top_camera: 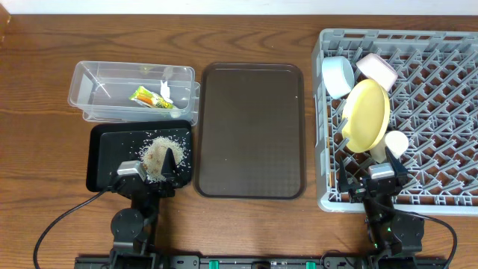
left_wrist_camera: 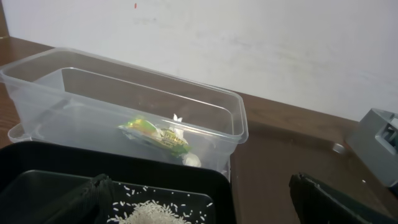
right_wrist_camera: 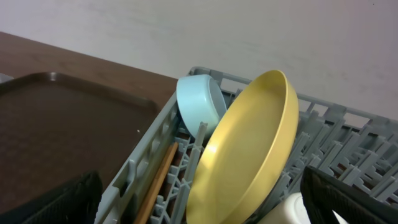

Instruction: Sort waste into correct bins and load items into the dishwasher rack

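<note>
The clear tub holds the green-and-orange wrapper and a white tissue; the left wrist view shows that wrapper through the tub's wall. Whitish rice lies heaped in the black tray. My left gripper hovers open over the tray's near edge, rice below its fingers. In the grey rack stand the yellow plate, light-blue bowl, white bowl and cup. Chopsticks lie along the rack's wall. My right gripper is open at the rack's near edge.
A large brown serving tray lies between the black tray and the rack. The tub stands just behind the black tray. Wooden table runs along the back edge. Cables trail from both grippers at the front.
</note>
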Robot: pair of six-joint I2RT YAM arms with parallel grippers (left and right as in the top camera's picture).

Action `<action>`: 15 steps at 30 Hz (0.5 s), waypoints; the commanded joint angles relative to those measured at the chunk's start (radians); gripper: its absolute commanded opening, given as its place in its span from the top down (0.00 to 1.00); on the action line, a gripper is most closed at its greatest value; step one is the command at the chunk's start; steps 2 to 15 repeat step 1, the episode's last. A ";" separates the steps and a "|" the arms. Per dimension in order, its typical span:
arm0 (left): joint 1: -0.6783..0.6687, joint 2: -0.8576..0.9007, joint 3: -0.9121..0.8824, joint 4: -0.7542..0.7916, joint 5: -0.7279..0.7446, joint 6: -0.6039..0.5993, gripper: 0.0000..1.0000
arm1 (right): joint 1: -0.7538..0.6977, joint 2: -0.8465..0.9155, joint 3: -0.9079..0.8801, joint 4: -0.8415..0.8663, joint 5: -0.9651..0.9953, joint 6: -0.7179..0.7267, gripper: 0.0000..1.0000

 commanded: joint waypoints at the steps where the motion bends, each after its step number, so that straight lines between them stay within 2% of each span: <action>1: 0.006 -0.006 -0.016 -0.045 0.002 0.010 0.07 | -0.008 -0.006 -0.001 -0.003 -0.008 -0.014 0.01; 15: 0.006 -0.006 -0.016 -0.045 0.002 0.010 0.07 | -0.008 -0.006 -0.001 -0.003 -0.008 -0.014 0.01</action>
